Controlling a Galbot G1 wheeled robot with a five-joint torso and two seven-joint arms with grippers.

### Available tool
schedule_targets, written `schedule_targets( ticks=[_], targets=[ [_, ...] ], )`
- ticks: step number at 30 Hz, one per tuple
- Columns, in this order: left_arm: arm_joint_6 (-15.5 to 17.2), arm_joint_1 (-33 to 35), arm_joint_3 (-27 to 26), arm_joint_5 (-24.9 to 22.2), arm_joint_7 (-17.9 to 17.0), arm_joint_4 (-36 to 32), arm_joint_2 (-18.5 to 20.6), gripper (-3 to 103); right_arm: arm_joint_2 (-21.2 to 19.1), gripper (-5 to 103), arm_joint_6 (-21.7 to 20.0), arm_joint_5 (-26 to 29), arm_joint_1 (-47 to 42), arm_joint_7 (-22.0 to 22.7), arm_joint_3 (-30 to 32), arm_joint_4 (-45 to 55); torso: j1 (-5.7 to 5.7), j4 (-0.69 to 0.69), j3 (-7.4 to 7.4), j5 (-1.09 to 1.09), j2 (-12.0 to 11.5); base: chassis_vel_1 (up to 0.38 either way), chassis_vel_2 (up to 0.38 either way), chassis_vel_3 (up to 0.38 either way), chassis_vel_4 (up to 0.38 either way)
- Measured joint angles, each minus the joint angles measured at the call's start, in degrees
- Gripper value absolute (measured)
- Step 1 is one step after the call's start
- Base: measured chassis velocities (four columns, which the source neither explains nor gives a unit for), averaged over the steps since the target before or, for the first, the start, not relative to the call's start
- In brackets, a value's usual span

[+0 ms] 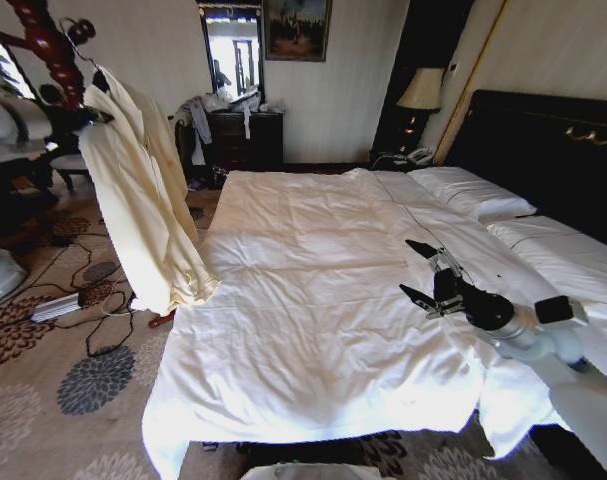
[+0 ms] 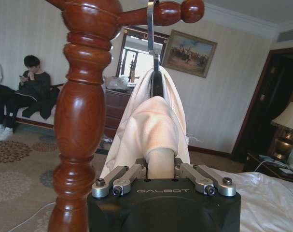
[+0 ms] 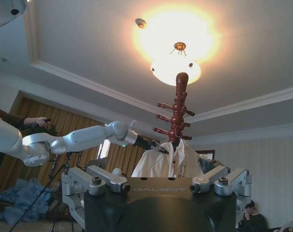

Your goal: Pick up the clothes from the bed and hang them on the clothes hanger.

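While I look down the left wrist view, I see the left gripper (image 2: pixel 163 169) with its fingers (image 2: pixel 118 178) closed in on a fold of the clothes (image 2: pixel 153 128), the cream cloth bunched and pinched between them; above that fold the black clothes hanger (image 2: pixel 157 83) runs up inside the collar, and its silver hook (image 2: pixel 150 21) is over an arm of the red-brown coat stand (image 2: pixel 81 111). From the head view I have the clothes (image 1: pixel 138 190) hanging full length off the coat stand (image 1: pixel 45 45) beside the bed's foot corner, their hem near the patterned carpet (image 1: pixel 53 390), part of it against the white duvet. My right gripper (image 1: pixel 419 270) hovers over the bed (image 1: pixel 313 290), out toward the pillow side, with its fingers (image 1: pixel 420 298) spread apart and nothing between them; the right wrist view shows those fingers (image 3: pixel 107 180) wide too, and beyond them the left arm (image 3: pixel 83 137) reaching to the clothes (image 3: pixel 168 162) on the coat stand (image 3: pixel 177 111).
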Motion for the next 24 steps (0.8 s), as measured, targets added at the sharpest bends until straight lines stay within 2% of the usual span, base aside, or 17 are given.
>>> schedule_targets(
  ticks=[21, 22, 24],
  targets=[
    [-0.67, 3.33, -3.3, 1.31, 0.11, -2.31, 2.84, 19, 0.44, 100, 0.0, -0.19, -0.32, 0.05, -0.29, 0.69, 0.0, -0.01, 0.0, -0.01, 0.0, 0.0, 0.0, 0.0, 0.0],
    [-0.79, 3.45, -3.42, 1.34, -0.05, -2.47, 2.96, 16, 0.44, 100, 0.0, -0.19, -0.33, 0.06, -0.29, 0.73, 0.0, -0.01, 0.0, -0.01, 0.0, 0.0, 0.0, 0.0, 0.0],
    [-1.49, 3.82, -3.9, 1.58, -0.87, -3.02, 3.39, 24, 0.44, 100, -0.01, -0.2, -0.39, 0.11, -0.25, 0.88, 0.0, 0.03, 0.0, -0.01, 0.0, 0.0, 0.0, 0.0, 0.0]
  ],
)
